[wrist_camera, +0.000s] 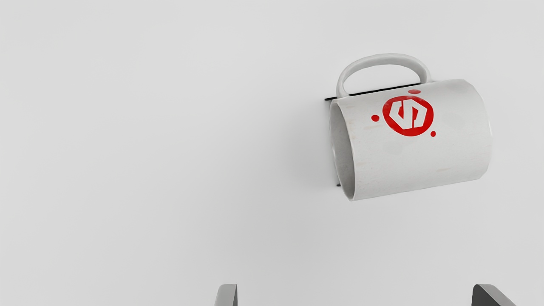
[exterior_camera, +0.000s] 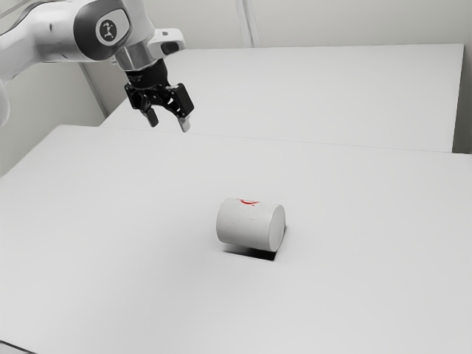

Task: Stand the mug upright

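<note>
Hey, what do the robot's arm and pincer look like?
The arm is smooth, rounded and white, with a dark grey section bearing a round emblem ringed in white. A silvery grey collar leads to the pincer, which is black and angular with two fingers. The fingertips are grey, one showing a darker inner face.

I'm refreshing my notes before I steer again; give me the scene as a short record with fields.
object: white cylindrical ceramic-looking mug
pose: lying on its side
support: smooth light-grey table
mouth: open end faces the exterior view's left
handle: white curved loop, on the mug's side away from the fingertips
marking: round red logo on the body
claw: black, two-fingered, open, empty, raised above the table
contact: none between claw and mug
upright: no
</note>
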You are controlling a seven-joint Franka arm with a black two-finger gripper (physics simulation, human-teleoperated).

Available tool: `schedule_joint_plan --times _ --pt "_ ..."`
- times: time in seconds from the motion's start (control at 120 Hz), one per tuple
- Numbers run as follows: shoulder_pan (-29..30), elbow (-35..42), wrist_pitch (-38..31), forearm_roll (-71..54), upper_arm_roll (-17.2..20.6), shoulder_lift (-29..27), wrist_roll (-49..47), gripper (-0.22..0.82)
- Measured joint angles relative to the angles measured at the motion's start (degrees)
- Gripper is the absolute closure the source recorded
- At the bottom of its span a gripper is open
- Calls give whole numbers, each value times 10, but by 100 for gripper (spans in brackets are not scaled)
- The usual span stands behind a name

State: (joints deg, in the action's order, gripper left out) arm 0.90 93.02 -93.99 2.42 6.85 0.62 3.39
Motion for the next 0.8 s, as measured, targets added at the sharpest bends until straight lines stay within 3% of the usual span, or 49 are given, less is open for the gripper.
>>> schedule_joint_plan --times 0.233,0.425,0.8 --pt "8 17 -1 3 5 -9 -1 0" --pt "11 74 -22 29 7 -19 0 0" --pt "2 211 -147 157 1 -1 38 0"
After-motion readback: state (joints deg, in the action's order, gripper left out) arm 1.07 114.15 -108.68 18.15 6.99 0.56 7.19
